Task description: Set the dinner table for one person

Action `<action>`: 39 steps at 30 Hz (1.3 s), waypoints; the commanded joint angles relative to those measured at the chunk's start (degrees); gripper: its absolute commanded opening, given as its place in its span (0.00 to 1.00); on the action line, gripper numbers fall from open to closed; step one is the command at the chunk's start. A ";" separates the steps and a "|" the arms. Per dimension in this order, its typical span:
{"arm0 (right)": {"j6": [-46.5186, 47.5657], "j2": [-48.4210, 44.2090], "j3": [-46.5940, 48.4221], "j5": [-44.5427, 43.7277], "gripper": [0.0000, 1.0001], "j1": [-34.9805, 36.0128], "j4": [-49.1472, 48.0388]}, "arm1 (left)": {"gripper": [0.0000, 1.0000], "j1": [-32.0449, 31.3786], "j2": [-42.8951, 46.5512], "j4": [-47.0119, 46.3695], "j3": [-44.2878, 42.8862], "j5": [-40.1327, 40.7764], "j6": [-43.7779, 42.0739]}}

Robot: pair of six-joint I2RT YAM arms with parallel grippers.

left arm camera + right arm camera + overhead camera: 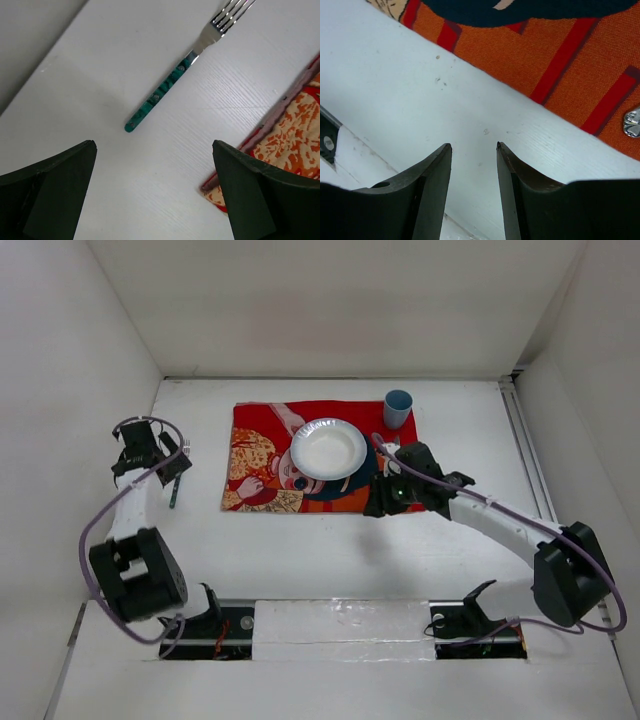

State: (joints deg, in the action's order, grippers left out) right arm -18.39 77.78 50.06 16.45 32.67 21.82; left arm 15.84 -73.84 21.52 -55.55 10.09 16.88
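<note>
The dinner table (300, 540) is a white top carrying a red cartoon placemat (260, 420). On the mat stand a white plate (328, 448) and a blue cup (398, 408). A green-handled fork (165, 87) lies on the bare table left of the mat, also seen from above as the fork (176, 488). My left gripper (154, 145) hangs wide open just short of the handle's end, holding nothing. My right gripper (474, 145) hovers over the table beside the mat's near right edge (560, 60), jaws partly apart with nothing between them.
A small silver metal piece (632, 122) lies on the mat at the right edge of the right wrist view. White walls (60, 390) enclose the table on three sides. The mat's corner (290, 130) lies close to my left gripper's right finger.
</note>
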 commanded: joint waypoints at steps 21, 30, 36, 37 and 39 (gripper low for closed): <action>0.29 -7.99 -2.69 4.03 0.48 3.99 -9.26 | 0.92 3.76 -35.31 -2.89 -16.26 -9.03 -10.64; 0.29 -7.99 -2.69 3.50 0.48 3.38 -9.26 | 0.68 1.92 -35.84 -2.89 -12.04 -8.24 -11.17; 0.81 -8.52 -2.69 2.89 0.48 3.37 -8.73 | 0.38 1.92 -35.23 -2.27 -10.46 -7.97 -10.56; 0.81 -8.52 -2.69 2.89 0.48 3.37 -8.73 | 0.28 1.92 -35.23 -2.27 -10.46 -7.98 -10.56; 0.81 -9.14 -2.69 2.36 0.48 3.37 -8.21 | 0.23 1.92 -35.23 -2.27 -10.46 -7.98 -10.03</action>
State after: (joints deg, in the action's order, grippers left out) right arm -18.31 70.46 47.77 19.70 36.07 15.84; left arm 18.04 -107.85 13.98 -69.06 3.38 6.04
